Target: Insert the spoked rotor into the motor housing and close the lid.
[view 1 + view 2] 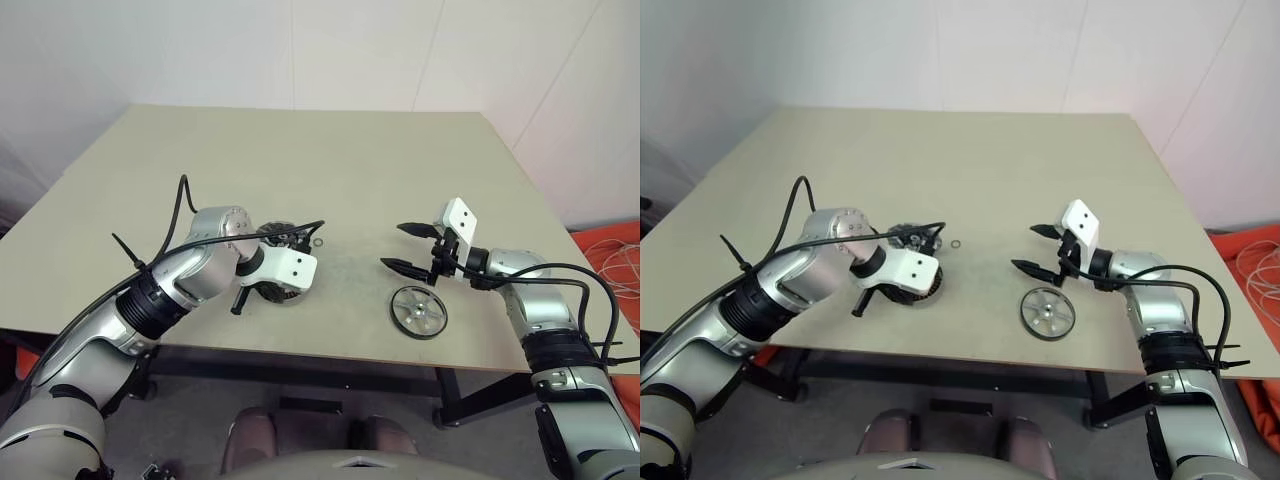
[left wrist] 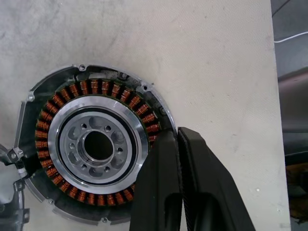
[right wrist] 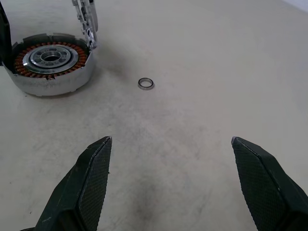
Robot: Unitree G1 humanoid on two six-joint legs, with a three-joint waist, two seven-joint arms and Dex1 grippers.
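A: What lies nearest the front edge of the surface (image 1: 330, 150)?

B: The rotor (image 1: 418, 311), flat on its own by that edge, on the right side.

A: And the right end effector (image 1: 413, 248)?

B: Just behind the rotor, clear of it, fingers (image 3: 91, 178) spread wide with nothing between them.

A: The left one?

B: The left end effector (image 2: 177, 139) points steeply down over the housing (image 2: 91, 144), fingers shut on its thin rim wall. Their tips sit at the housing's rim over the copper windings, one inside the rim and one outside.

A: Is the housing open?

B: Yes, the windings and the silver hub are bare. It rests left of centre, well apart from the rotor.

A: Anything beyond?

B: A small ring (image 3: 146, 83) on the surface just past the housing, toward the middle. Something dark sits behind the housing, mostly hidden by the arm; possibly the lid.
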